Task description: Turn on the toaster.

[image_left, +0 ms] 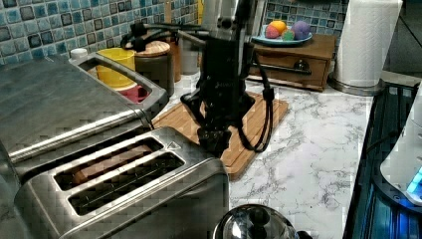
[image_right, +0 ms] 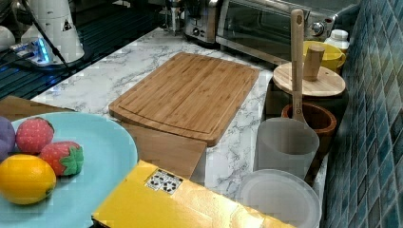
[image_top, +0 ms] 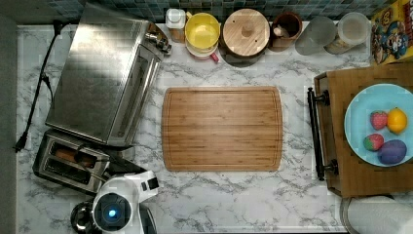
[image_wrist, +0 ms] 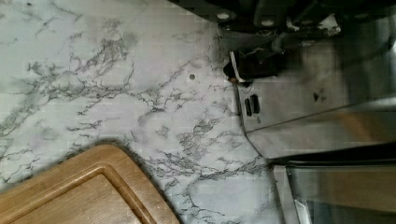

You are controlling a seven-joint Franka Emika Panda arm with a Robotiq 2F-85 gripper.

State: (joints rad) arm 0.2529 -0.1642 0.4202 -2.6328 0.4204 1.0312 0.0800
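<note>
Toaster: you find the toaster (image_top: pixel 68 163) at the top view's lower left, on the marble counter (image_top: pixel 229 200), just beside the big toaster oven (image_top: pixel 104 73). In the left view the toaster (image_left: pixel 124 191) sits in the foreground with both long slots facing up; something brown shows in one slot.
Claw: your gripper (image_left: pixel 215 142) hangs dark and pointing down at the toaster's end nearest the cutting board (image_left: pixel 239 129). In the wrist view its tip (image_wrist: pixel 252 70) sits against the toaster's steel end (image_wrist: pixel 303 100). The claw is nearly shut.
Arm: in the top view its white body (image_top: pixel 122 200) covers the toaster's right end.
Cutting board: it lies flat mid-counter (image_top: pixel 221 127), apart from the toaster.
Plate: the blue plate (image_top: pixel 360 122) with toy fruit rests at the top view's right, well apart from the toaster.
</note>
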